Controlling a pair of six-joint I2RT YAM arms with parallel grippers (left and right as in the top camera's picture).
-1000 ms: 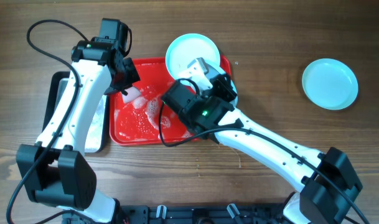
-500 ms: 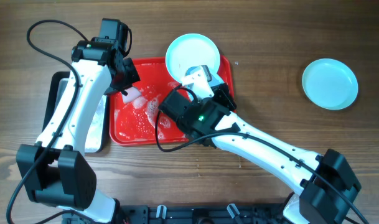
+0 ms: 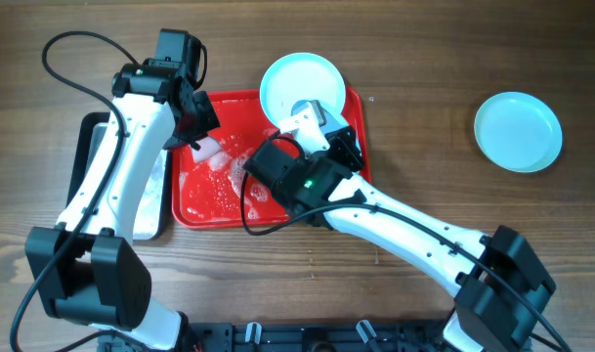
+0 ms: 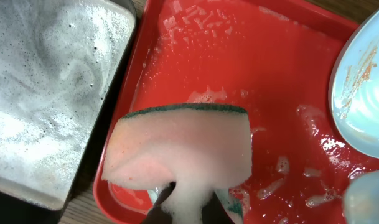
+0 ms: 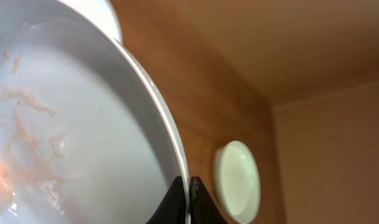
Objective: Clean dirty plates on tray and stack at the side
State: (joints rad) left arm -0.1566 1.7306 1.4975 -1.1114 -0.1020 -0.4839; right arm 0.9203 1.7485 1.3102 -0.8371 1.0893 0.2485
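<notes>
Clamping a soft pink-white sponge with a dark green scouring edge (image 4: 180, 146), the left tool (image 4: 184, 210) is clenched on the sponge's lower part, its fingertips hidden in foam. The sponge hangs over the left part of the large red rectangular plastic tray (image 4: 270, 68), green edge turned away from the tool; contact with the tray floor cannot be judged. Tray floor is wet, with scattered patches of white suds. Just beside the tray's left rim stands a smaller black-rimmed silver metal tray (image 4: 46, 93), filled with grey soapy water. The right tool (image 5: 189, 198) is pinched shut on the rim of a round, shallow, pale turquoise plate (image 5: 65, 124), one finger on each side of the rim. Thin brownish streaks mark this plate's whitish inner face. Overhead, another plate (image 3: 299, 78) sits over the red tray's far right corner, overlapping its rim and the brown wooden desk (image 3: 424, 49); the right wrist covers its near edge. A third plate (image 3: 517, 132), also pale turquoise, lies flat on the desk, well apart from the red tray to the right, no streaks visible. In the left wrist view, a pale bluish rounded shape (image 4: 368, 198) at the lower right corner is too blurred to identify.
</notes>
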